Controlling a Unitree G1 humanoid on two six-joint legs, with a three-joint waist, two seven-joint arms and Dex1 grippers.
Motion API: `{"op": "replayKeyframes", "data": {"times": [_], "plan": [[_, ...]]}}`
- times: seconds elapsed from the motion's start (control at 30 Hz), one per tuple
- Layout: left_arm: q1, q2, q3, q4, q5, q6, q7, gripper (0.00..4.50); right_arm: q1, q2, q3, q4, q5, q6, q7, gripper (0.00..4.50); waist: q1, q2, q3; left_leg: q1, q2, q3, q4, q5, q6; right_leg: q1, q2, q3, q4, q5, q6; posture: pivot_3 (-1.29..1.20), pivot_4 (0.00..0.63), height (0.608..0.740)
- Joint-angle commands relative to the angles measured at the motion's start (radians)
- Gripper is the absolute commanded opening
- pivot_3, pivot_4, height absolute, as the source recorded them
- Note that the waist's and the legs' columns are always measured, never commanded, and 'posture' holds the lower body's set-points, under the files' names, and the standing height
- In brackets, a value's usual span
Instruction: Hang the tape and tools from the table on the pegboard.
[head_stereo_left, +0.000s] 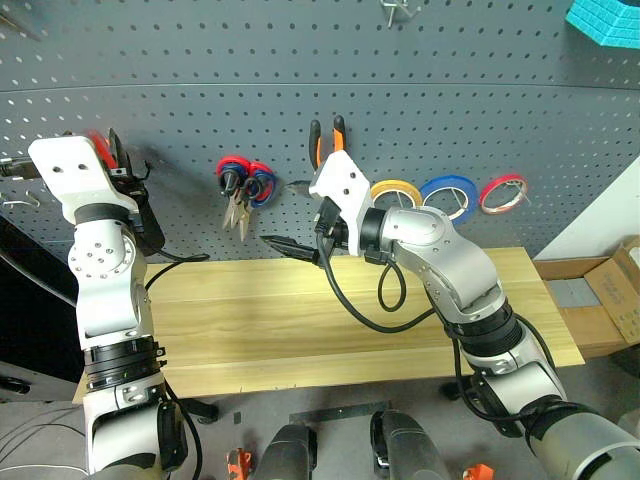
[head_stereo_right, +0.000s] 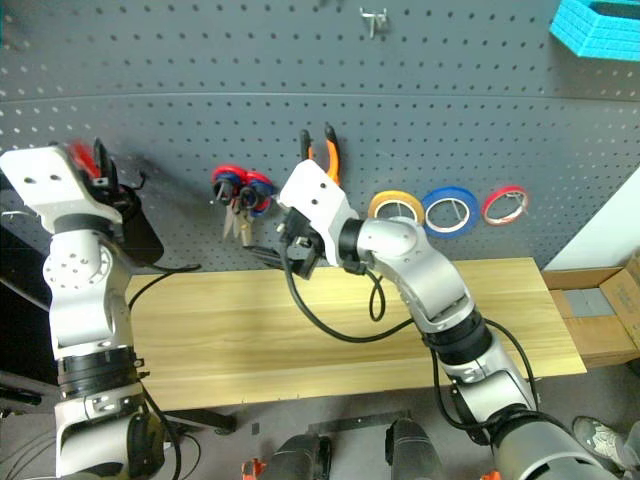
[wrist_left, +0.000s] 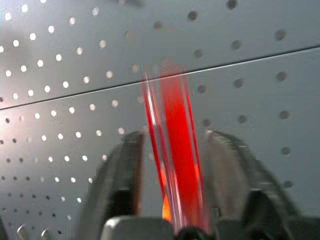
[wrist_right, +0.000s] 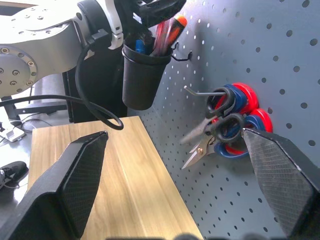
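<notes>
Up at the pegboard (head_stereo_left: 400, 120), the red-handled screwdriver (wrist_left: 177, 150) stood between the left gripper's (wrist_left: 175, 165) parted fingers, while the right gripper (wrist_right: 175, 190) gaped wide, empty.

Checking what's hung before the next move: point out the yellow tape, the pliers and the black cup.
yellow tape (head_stereo_left: 396, 188), left eye view, top of the ring.
pliers (head_stereo_left: 338, 133), left eye view, orange handle.
black cup (wrist_right: 141, 80), right wrist view, front wall.

My left gripper (wrist_left: 172, 170) blurs around the slim red-handled screwdriver (wrist_left: 175, 150), whose tip I cannot see; my right arm hides part of the orange-and-black pliers (head_stereo_left: 327, 140).
</notes>
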Motion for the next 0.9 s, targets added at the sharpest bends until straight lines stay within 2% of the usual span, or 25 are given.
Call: {"op": "replayKeyframes", "data": {"times": [0.03,0.13,0.2,0.27,0.33,0.43,0.53,0.63,0.7,0.9], "plan": [[-0.004,0.023,0.023,-0.047,-0.007,-0.023,0.002,3.84,-0.003,-0.012,-0.004,-0.046,0.010,-0.013,0.025,4.50,0.000,0.000,0.000,0.000,0.000,0.000,0.000,0.000,0.000,0.000,0.000,0.000,0.000,0.000,0.000,-0.01,0.167,0.740],[-0.021,0.040,0.019,-0.087,-0.097,0.012,-0.097,3.84,0.019,-0.039,-0.013,-0.089,0.052,-0.014,0.086,4.50,0.000,0.000,0.000,0.000,0.000,0.000,0.000,0.000,0.000,0.000,0.000,0.000,0.000,0.000,0.000,-0.01,0.172,0.740],[-0.009,0.049,0.011,-0.154,-0.248,0.112,-0.229,3.84,0.046,-0.070,-0.029,-0.139,0.110,0.005,0.144,4.50,0.000,0.000,0.000,0.000,0.000,0.000,0.000,0.000,0.000,0.000,0.000,0.000,0.000,0.000,0.000,-0.01,0.172,0.740],[0.060,0.070,-0.008,-0.248,-0.381,0.200,-0.374,3.84,0.072,-0.102,-0.057,-0.179,0.168,0.028,0.186,4.50,-0.001,0.000,0.000,-0.001,0.000,0.000,0.000,0.000,0.000,0.000,0.000,0.000,-0.001,0.000,0.000,-0.01,0.175,0.740],[0.140,0.092,-0.016,-0.324,-0.454,0.262,-0.454,3.84,0.092,-0.134,-0.084,-0.207,0.210,0.050,0.206,4.50,-0.002,0.001,0.000,0.000,0.000,0.000,0.000,0.000,0.001,0.000,0.000,0.000,-0.001,0.000,0.000,-0.01,0.178,0.740],[0.258,0.095,0.005,-0.399,-0.516,0.321,-0.488,3.84,0.139,-0.171,-0.141,-0.241,0.270,0.088,0.200,4.50,-0.003,0.001,0.001,0.001,0.001,0.000,0.000,-0.002,0.004,0.001,0.000,0.001,-0.001,0.000,0.000,0.01,0.176,0.740],[0.363,0.104,0.025,-0.415,-0.512,0.326,-0.508,3.84,0.217,-0.231,-0.176,-0.237,0.258,0.108,0.168,4.50,0.000,0.001,0.001,0.004,0.002,0.000,-0.001,-0.003,0.004,0.004,0.000,0.000,-0.001,-0.001,-0.001,0.01,0.174,0.740],[0.457,0.105,0.034,-0.415,-0.506,0.324,-0.532,3.84,0.316,-0.335,-0.167,-0.169,0.148,0.070,0.126,4.50,0.004,0.001,0.001,0.005,0.002,0.001,-0.001,-0.003,0.005,0.006,0.000,0.000,-0.001,-0.002,-0.003,0.01,0.172,0.740],[0.508,0.100,0.028,-0.407,-0.499,0.321,-0.543,3.84,0.386,-0.371,-0.212,-0.098,0.121,0.043,0.094,4.50,0.009,0.001,0.000,0.005,0.002,0.001,-0.001,-0.003,0.005,0.006,0.000,0.000,-0.001,-0.002,-0.003,0.01,0.174,0.740],[0.557,0.080,-0.012,-0.267,-0.402,0.259,-0.534,3.84,0.528,-0.361,-0.388,0.088,0.100,-0.054,-0.022,4.50,0.027,0.001,0.000,0.005,0.002,0.002,-0.001,-0.003,0.005,0.006,0.000,0.000,-0.001,-0.003,-0.004,-0.02,0.165,0.740]]}}
